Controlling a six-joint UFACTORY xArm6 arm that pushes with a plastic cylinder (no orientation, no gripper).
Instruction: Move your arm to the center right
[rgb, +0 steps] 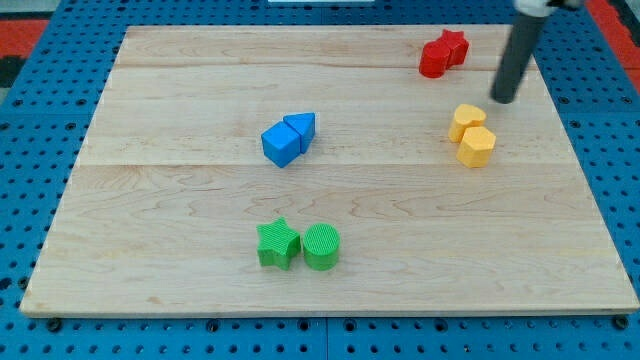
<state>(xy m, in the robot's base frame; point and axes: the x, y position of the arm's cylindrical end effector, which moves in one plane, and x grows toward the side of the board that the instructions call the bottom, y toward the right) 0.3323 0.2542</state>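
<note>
My tip (504, 100) is at the view's upper right, on the wooden board (180, 210). It stands just right of and above a yellow heart-shaped block (466, 122) and a yellow hexagonal block (477, 146), which touch each other. The tip is apart from them. A red star block (453, 46) and a red cylinder block (434, 59) lie together to the tip's upper left.
A blue cube (281, 144) and a blue triangle block (301, 127) touch near the board's middle. A green star block (278, 244) and a green cylinder block (322, 247) sit side by side at the lower middle. Blue pegboard (30, 150) surrounds the board.
</note>
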